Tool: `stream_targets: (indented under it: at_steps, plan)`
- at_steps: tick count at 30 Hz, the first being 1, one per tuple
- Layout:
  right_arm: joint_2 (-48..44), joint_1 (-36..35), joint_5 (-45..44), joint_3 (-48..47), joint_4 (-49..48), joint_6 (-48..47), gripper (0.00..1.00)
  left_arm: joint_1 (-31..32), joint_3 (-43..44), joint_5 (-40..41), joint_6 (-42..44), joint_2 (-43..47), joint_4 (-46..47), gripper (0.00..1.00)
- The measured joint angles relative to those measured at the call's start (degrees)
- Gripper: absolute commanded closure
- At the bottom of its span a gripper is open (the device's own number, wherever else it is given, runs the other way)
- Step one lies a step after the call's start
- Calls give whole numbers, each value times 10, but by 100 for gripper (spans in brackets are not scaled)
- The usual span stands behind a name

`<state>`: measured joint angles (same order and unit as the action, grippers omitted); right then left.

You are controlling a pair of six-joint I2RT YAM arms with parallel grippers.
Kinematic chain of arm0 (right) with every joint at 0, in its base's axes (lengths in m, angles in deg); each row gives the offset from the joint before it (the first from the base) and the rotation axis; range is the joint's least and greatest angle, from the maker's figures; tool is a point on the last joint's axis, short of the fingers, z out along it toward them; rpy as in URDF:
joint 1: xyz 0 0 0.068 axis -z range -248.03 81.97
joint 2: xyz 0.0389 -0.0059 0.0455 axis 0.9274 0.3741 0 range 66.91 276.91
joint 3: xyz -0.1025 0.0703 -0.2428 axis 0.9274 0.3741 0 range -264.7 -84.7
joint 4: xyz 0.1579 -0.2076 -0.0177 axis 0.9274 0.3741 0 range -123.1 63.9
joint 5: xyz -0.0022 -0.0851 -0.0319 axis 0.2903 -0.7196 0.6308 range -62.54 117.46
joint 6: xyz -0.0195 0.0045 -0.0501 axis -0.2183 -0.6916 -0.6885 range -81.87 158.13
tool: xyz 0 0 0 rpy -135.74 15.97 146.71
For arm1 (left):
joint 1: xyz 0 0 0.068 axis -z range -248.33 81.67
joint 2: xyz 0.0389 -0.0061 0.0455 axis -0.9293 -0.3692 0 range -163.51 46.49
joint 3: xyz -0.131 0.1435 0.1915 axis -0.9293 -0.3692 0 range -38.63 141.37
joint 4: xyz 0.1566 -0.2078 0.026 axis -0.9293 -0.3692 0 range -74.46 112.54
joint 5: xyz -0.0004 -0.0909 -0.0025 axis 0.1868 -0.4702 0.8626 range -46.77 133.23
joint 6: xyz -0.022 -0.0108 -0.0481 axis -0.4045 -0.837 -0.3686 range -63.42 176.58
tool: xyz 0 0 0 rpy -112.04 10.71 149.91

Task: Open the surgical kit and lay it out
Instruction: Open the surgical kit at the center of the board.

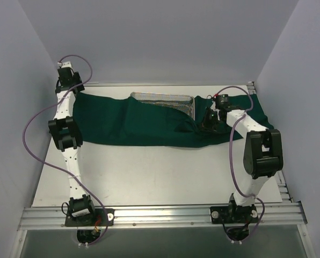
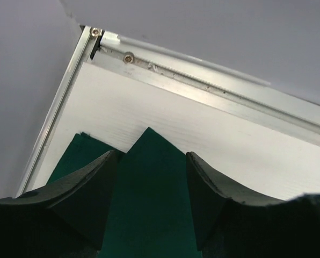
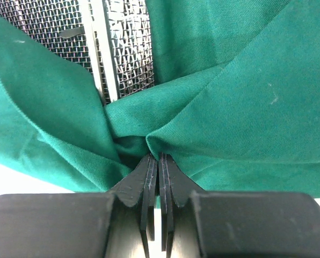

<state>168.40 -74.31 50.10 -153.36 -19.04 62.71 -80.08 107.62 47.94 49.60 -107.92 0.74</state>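
Drape (image 3: 230, 107) pinched by R gripper (image 3: 158, 157); L gripper (image 2: 152, 155) spread wide

I am working inside a robotics lab test cell.
Plain pale walls (image 1: 165, 37) are boxing in a white table (image 1: 149, 172) on three sides, a slotted aluminium rail (image 1: 160, 215) is carrying the bases of my left arm (image 1: 71, 161) and right arm (image 1: 245, 124), and purple cables (image 1: 231, 161) are looping loose along both.

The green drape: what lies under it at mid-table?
The wire-mesh tray lies partly under the green drape; only its far edge and right end show. The rest of it, and anything inside, is covered.
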Motion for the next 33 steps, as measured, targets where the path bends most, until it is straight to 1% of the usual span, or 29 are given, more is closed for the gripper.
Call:
stream_targets:
  at_steps: [2,6,10,11,12,14,18,21,24,28,30,31,33]
  plan:
    - [4,1,2,1,-3,0,100,0,-4,9,0,-8,0,35]
    - [6,4,4,8,-10,7,100,0,-10,38,-1,-13,0,35]
    - [15,4,8,9,-19,9,100,-1,-10,42,0,-14,2,32]
    - [19,5,9,9,-22,9,100,-1,-10,42,-1,-14,2,36]
    - [24,5,9,9,-23,9,100,-1,-10,41,-3,-14,2,42]
    - [32,6,9,10,-25,9,100,-2,-10,38,-5,-14,2,45]
    - [37,7,10,12,-26,9,100,-6,-12,39,-27,-14,-11,43]
    - [38,8,13,12,-26,9,100,-12,-9,38,-46,-16,-49,41]
    - [41,11,16,12,-28,9,100,-19,12,35,-65,-29,-84,40]
    - [43,13,18,12,-27,8,100,-24,12,33,-91,-31,-104,39]
    - [43,14,19,12,-27,8,100,-25,13,33,-101,-31,-106,39]
    - [43,14,19,12,-27,8,100,-26,16,33,-106,-31,-109,42]
    - [43,14,19,12,-27,9,100,-27,24,28,-115,-33,-123,44]
